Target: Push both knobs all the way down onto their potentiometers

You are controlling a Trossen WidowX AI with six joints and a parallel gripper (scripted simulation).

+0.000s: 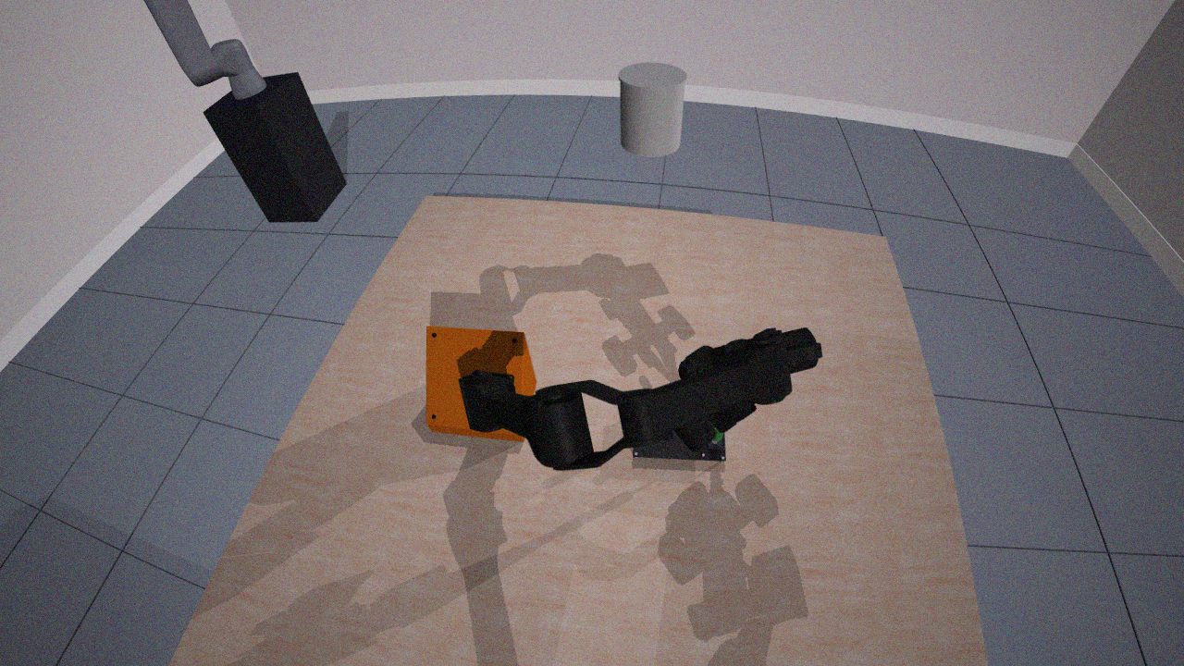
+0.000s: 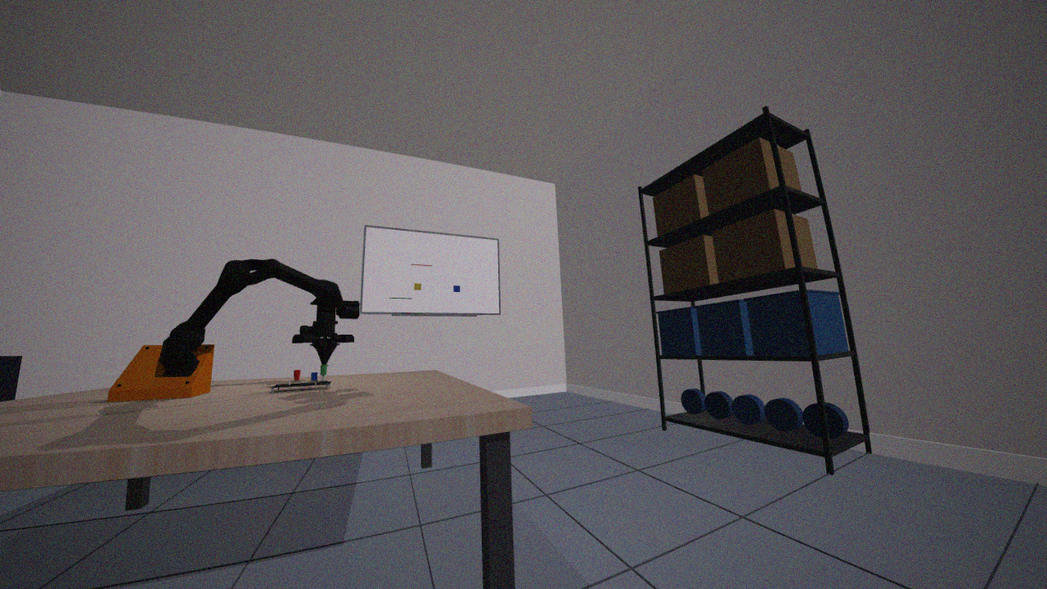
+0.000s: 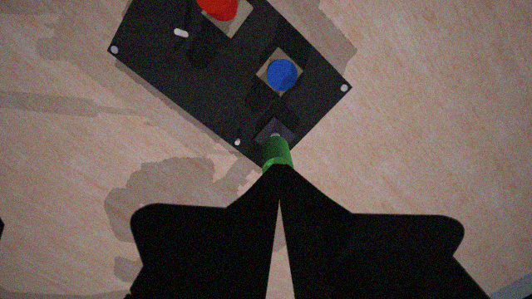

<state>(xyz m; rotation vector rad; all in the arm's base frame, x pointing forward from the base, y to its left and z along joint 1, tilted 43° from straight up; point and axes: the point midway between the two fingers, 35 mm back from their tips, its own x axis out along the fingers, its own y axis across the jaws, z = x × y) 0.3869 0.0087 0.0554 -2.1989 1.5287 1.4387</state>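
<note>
The dark circuit board (image 1: 674,451) (image 3: 166,72) stands on short legs, partly hidden by the arm in the top view. My gripper (image 2: 324,363) (image 3: 279,171) is shut and empty, its joined tips at the top of the green knob (image 2: 323,370) (image 3: 277,150). Touching or just above it, I cannot tell. A bit of pale shaft shows between the green knob and its dark potentiometer (image 3: 273,125). The blue knob (image 2: 314,376) (image 3: 282,75) sits low over a tan potentiometer. The red knob (image 2: 296,374) (image 3: 220,7) is cut off by the wrist view's top edge; its seating is unclear.
A thin pale post (image 3: 181,32) rises from the board beside the red knob. The orange arm base (image 1: 447,380) (image 2: 160,380) stands on the wooden table (image 1: 786,562) (image 2: 410,410), left of the board. Arm shadows cross the table.
</note>
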